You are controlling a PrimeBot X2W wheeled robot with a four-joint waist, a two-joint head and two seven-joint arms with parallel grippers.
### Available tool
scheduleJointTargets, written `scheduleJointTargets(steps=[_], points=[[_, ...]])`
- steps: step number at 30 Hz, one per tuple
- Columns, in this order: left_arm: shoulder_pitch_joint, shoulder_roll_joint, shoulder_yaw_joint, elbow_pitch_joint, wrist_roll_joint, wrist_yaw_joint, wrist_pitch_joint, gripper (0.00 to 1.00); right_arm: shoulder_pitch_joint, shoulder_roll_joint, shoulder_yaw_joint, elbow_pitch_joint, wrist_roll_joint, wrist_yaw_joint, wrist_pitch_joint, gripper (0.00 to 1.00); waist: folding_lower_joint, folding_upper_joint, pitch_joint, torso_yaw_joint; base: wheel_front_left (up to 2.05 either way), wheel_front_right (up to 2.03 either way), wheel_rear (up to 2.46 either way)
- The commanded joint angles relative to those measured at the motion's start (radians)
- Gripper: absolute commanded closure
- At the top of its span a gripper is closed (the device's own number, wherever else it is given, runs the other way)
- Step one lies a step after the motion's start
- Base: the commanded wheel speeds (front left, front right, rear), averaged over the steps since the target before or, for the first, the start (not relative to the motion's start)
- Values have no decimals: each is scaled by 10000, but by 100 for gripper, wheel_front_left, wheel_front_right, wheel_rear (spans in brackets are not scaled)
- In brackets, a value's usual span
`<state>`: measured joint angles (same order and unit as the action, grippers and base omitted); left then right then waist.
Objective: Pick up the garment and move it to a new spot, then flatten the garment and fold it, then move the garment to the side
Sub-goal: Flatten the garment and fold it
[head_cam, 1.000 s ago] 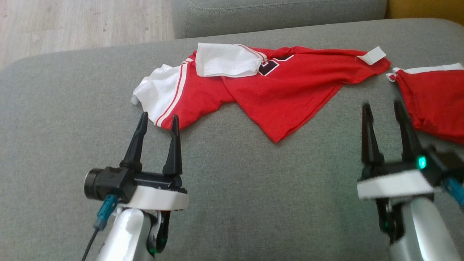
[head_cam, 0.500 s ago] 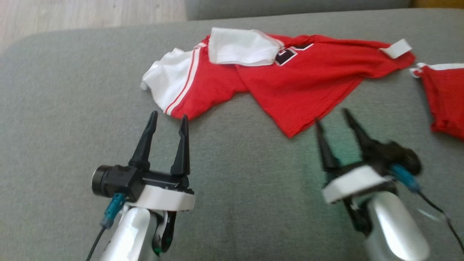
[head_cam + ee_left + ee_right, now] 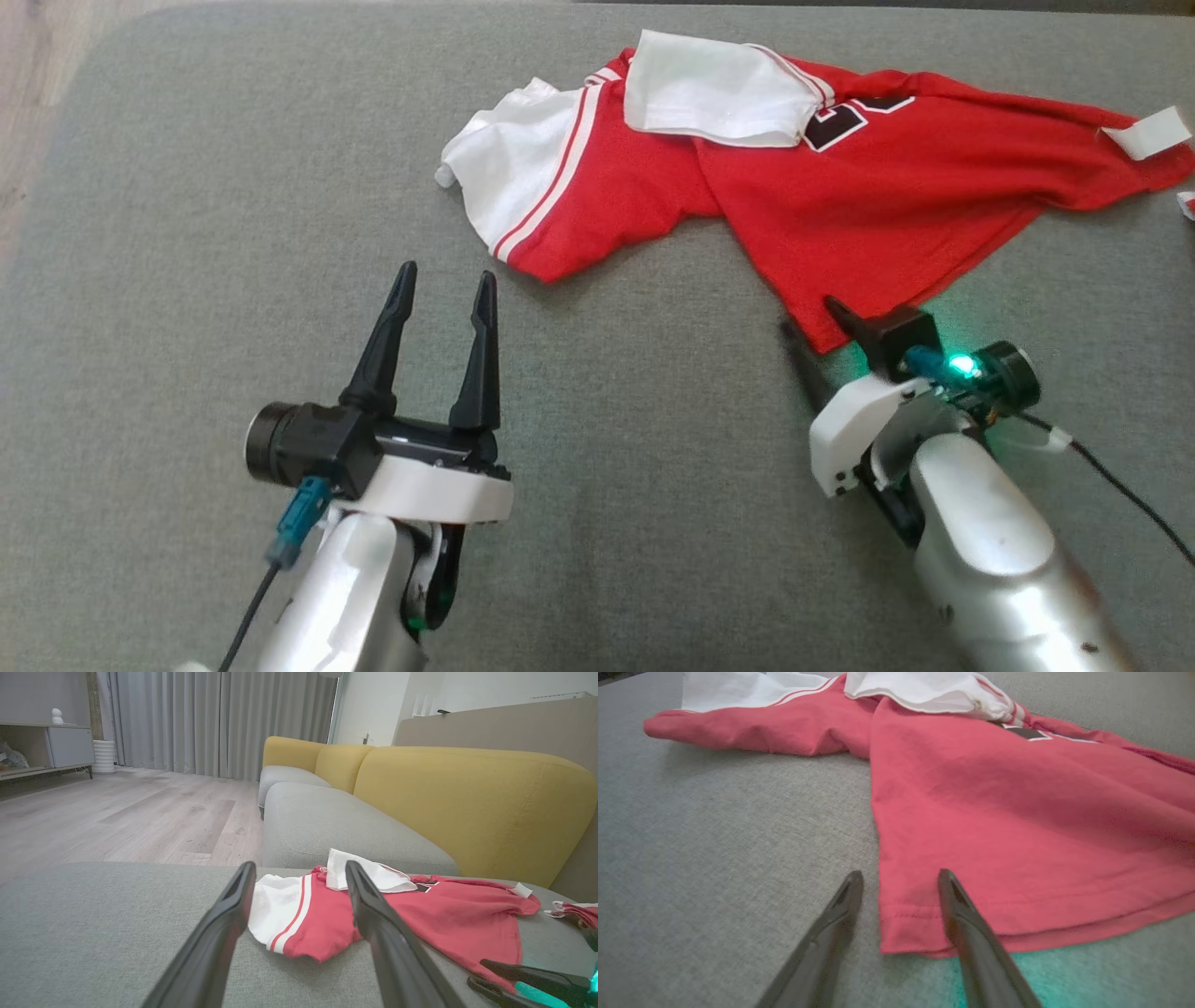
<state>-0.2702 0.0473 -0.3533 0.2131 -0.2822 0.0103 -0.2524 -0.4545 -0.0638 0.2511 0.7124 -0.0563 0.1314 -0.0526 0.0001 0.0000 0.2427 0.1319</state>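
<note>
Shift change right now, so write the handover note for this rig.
Left claw: open, empty, just short of the white sleeve.
Right claw: open, straddling the near hem corner of the red jersey, not closed on it.
The jersey lies crumpled on the grey sofa seat.
Done: nothing, the jersey is not yet picked up.
Left: grasp, move, flatten, fold, set aside.

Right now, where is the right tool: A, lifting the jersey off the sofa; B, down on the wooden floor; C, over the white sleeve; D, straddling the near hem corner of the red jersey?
D: in the right wrist view the right tool stands with jaws open astride the hem corner of the red jersey, which lies on the grey cushion.
</note>
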Motion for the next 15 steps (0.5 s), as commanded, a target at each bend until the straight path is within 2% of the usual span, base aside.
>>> scheduleJointTargets(steps=[1,8,12,15], points=[[-364,30,315,-292,-23,63,-93,0,-302,34,78,27,-83,-7,-51,100,-1,0,-17,-6,0,0,0],[-264,30,576,-242,60,79,-93,0,-228,88,-651,536,490,-7,-755,100,-1,0,-335,-490,0,0,0],[-184,30,693,-237,118,35,-93,0,405,-26,-1236,202,669,-7,-1004,100,-1,0,-614,-901,0,0,0],[-74,32,845,-218,200,13,-93,0,1329,-351,-2112,-572,693,-7,-892,100,-1,0,-857,-1311,0,0,0]])
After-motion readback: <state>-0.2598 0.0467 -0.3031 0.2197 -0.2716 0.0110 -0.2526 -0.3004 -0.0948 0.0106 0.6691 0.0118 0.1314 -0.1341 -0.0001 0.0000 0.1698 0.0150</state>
